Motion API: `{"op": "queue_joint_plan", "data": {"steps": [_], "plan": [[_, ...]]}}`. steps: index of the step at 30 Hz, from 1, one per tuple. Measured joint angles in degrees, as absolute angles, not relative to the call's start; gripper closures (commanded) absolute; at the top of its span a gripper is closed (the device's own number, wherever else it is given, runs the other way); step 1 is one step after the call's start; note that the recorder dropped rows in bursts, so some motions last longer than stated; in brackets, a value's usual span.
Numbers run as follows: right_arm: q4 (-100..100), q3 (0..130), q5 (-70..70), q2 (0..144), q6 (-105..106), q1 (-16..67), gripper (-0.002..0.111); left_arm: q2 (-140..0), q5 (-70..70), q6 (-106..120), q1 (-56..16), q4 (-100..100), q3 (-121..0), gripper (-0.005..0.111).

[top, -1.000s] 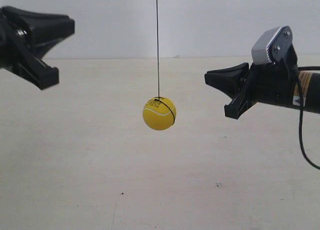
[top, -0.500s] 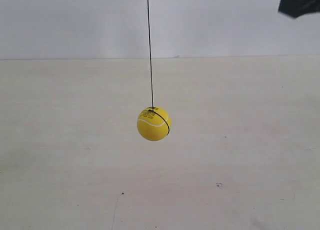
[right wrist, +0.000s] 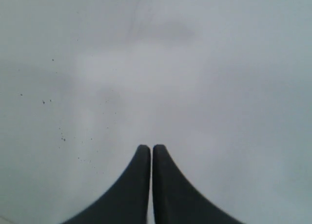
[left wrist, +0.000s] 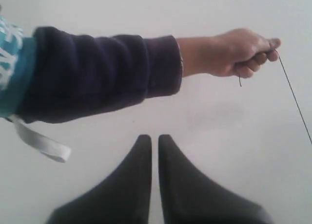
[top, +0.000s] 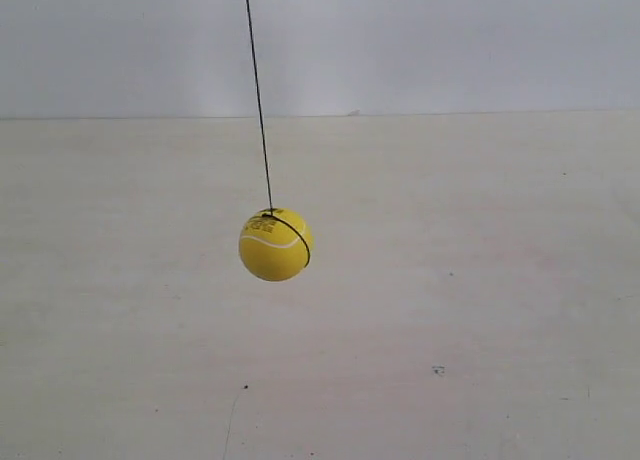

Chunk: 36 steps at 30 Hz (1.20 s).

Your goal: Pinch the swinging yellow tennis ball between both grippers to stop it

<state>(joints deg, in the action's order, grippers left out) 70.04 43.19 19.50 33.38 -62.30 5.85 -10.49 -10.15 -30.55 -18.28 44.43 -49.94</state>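
The yellow tennis ball (top: 275,245) hangs free on a thin dark string (top: 258,95) that slants up to the left in the exterior view, with its white seam and small label facing me. Neither arm shows in the exterior view. In the left wrist view my left gripper (left wrist: 154,137) is shut with nothing between its black jaws, and the string (left wrist: 294,95) runs down past it at the frame's edge. My right gripper (right wrist: 148,147) is shut too and faces a bare pale surface. The ball is out of both wrist views.
A person's hand (left wrist: 239,52) on an arm in a dark blue sleeve (left wrist: 97,73) pinches the string's upper end in the left wrist view. A pale table (top: 480,320) lies under the ball, with a white wall (top: 450,40) behind it.
Both arms have pulled out of the exterior view. The ball has swung to the left and slightly down, and the string now leans instead of hanging straight.
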Motion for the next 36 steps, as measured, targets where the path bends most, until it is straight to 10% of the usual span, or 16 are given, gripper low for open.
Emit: {"op": "queue_joint_plan", "data": {"steps": [36], "plan": [[100.05,34.03,28.08,7.05,-93.63,5.85,0.108,-0.07,-34.27,-26.09,-18.28,37.63,-46.57,0.102]]}}
